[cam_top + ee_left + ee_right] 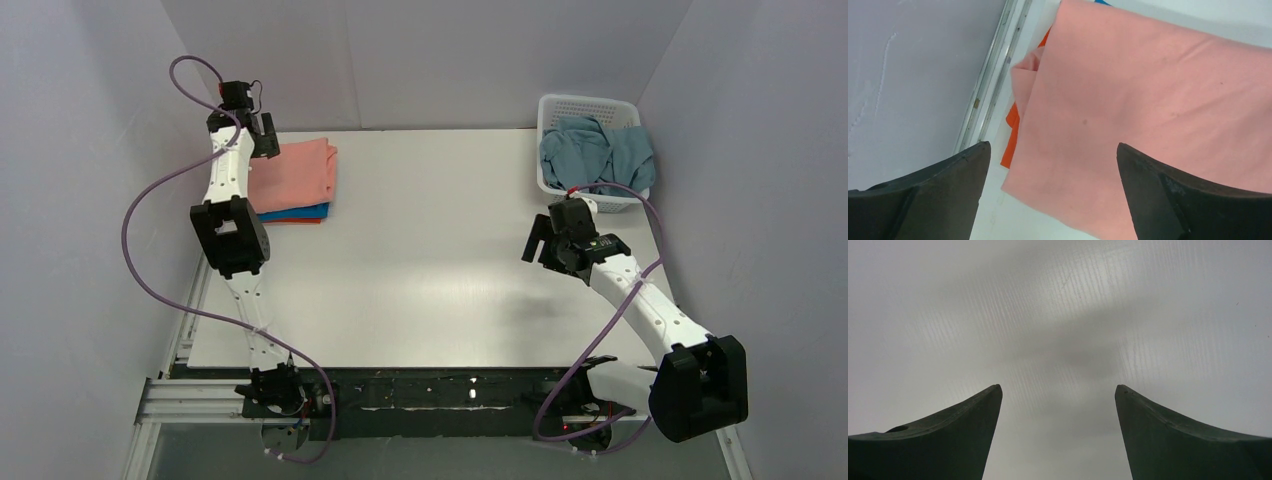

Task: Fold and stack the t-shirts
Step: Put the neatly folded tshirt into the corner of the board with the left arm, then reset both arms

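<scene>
A folded salmon-pink t-shirt (293,173) lies on top of a stack at the table's far left. Under it a bright blue t-shirt (300,212) and an orange t-shirt (305,220) show as thin edges. My left gripper (262,135) hangs over the stack's far left corner, open, nothing between its fingers. In the left wrist view the salmon-pink t-shirt (1148,110) fills the gap and the orange t-shirt (1010,135) peeks out at its left. A dusty grey-blue t-shirt (595,152) lies crumpled in the basket. My right gripper (540,243) stands open above bare table.
The white perforated basket (590,107) stands at the far right corner of the table (430,250). Grey walls close in the left, back and right sides. A metal rail (993,75) runs along the table's left edge beside the stack.
</scene>
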You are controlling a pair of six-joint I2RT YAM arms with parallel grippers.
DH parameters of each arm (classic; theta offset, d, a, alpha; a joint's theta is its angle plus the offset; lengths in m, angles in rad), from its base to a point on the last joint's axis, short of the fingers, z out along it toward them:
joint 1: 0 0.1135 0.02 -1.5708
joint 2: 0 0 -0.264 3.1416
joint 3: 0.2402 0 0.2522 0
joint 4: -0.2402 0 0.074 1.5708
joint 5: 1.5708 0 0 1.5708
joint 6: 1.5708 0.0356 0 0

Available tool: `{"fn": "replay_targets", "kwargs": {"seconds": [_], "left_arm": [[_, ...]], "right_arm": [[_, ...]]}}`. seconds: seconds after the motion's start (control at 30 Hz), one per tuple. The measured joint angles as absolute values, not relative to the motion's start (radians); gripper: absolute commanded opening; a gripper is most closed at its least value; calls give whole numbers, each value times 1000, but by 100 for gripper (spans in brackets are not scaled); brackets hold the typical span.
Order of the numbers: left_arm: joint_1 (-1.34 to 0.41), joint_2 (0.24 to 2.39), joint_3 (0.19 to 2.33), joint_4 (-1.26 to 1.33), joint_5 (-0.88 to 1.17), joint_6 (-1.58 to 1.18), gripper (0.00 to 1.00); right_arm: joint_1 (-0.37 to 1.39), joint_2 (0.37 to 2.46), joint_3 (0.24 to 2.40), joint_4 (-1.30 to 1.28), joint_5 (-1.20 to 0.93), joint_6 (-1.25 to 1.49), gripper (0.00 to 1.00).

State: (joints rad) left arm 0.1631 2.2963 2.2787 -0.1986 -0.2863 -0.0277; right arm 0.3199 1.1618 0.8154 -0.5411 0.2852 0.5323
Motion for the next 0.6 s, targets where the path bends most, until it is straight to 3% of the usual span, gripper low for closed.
{"fn": "replay_targets", "kwargs": {"seconds": [0.23,0.43,0.6], "left_arm": [[175,2302,2323,-223,-297,-107,98],[175,2271,2341,-271,-167,-212,98],[170,2057,2065,-247,10,-346,98]], "right_arm": [[320,1161,815,-552,285,555,92],[320,1134,815,-551,285,574,93],[320,1078,813,-550,285,580,93]]}}
